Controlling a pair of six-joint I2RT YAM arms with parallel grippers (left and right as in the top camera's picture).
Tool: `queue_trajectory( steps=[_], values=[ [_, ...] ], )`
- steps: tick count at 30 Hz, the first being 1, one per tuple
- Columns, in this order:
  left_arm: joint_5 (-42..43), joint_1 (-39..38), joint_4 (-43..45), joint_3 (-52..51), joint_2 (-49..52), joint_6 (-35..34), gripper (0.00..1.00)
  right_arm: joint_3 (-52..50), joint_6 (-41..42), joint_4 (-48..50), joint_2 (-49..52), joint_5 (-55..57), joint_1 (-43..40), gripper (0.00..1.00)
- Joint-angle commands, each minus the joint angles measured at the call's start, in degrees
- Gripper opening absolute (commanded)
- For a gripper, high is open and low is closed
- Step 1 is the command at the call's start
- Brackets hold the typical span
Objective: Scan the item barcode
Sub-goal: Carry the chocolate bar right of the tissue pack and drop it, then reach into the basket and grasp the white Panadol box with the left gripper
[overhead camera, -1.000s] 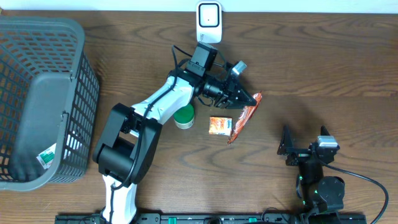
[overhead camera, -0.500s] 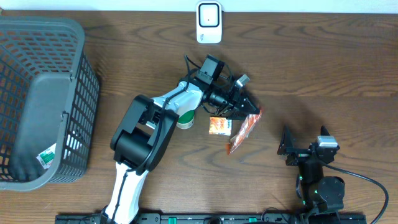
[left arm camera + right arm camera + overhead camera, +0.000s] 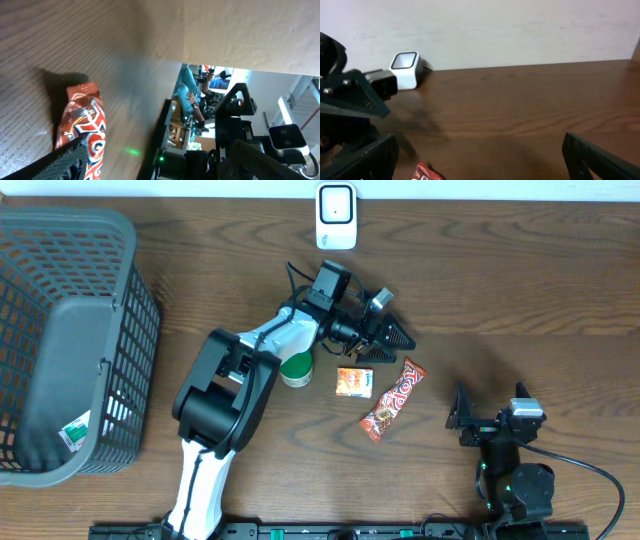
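A red candy bar (image 3: 392, 398) lies flat on the wooden table, free of both grippers; it also shows in the left wrist view (image 3: 82, 135) and at the bottom edge of the right wrist view (image 3: 422, 173). My left gripper (image 3: 395, 338) hovers just above and to the left of it, jaws open and empty (image 3: 165, 165). The white barcode scanner (image 3: 336, 215) stands at the table's far edge (image 3: 405, 70). My right gripper (image 3: 468, 416) rests open near the front right, with nothing between its fingers (image 3: 482, 160).
A small orange packet (image 3: 354, 382) and a green-lidded tub (image 3: 296, 367) sit just left of the candy bar. A grey mesh basket (image 3: 60, 340) fills the left side, with a small packet (image 3: 72, 435) inside.
My left gripper went from shut on the candy bar to open. The bar dropped and now lies on the table, lower right of the gripper. The right arm is still.
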Motion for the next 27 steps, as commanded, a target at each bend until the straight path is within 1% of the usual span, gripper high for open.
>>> queue_trajectory(
  steps=[1, 3, 6, 8, 10, 12, 15, 16, 17, 21, 25, 27],
  values=[
    [-4.1, 0.1, -0.1, 1.0, -6.4, 2.0, 0.87, 0.0, -0.3, -0.2, -0.2, 0.1, 0.5, 0.99],
    [-7.8, 0.2, -1.9, 1.0, -9.2, 3.1, 0.87, 0.0, -0.3, -0.2, -0.2, 0.1, 0.5, 0.99],
    [-21.7, 0.1, -12.7, 1.1, -16.0, 8.2, 0.87, 0.0, -0.3, -0.2, -0.2, 0.1, 0.5, 0.99],
    [-37.6, -0.5, -24.2, 1.7, -21.1, 11.8, 0.87, 0.0, -0.3, -0.2, -0.2, 0.1, 0.5, 0.99],
    [-55.8, -1.6, -33.9, 2.0, -26.6, 13.0, 0.87, 0.0, -0.3, -0.2, -0.2, 0.1, 0.5, 0.99],
    [-71.2, -2.3, -40.3, 2.0, -32.1, 12.9, 0.87, 0.0, -0.3, -0.2, -0.2, 0.1, 0.5, 0.99],
    [-85.8, -1.0, -46.5, 2.1, -40.3, 9.6, 0.87, 0.0, -0.3, -0.2, -0.2, 0.1, 0.5, 0.99],
    [-87.7, 0.1, -47.4, 2.1, -42.9, 8.7, 0.88, 0.0, -0.3, -0.2, -0.2, 0.1, 0.5, 0.99],
    [-88.0, 1.6, -47.7, 2.1, -45.4, 8.3, 0.91, 0.0, -0.3, -0.2, -0.2, 0.1, 0.5, 0.99],
    [-83.6, 11.9, -47.8, 3.8, -55.5, 8.4, 0.94, 0.0, -0.3, -0.2, -0.2, 0.1, 0.5, 0.99],
    [-75.4, 26.3, -49.1, 8.2, -61.2, 9.8, 0.96, 0.0, -0.3, -0.2, -0.2, 0.1, 0.5, 0.99],
    [-74.1, 33.2, -50.9, 10.8, -62.0, 9.6, 0.97, 0.0, -0.3, -0.2, -0.2, 0.1, 0.5, 0.99]
  ],
)
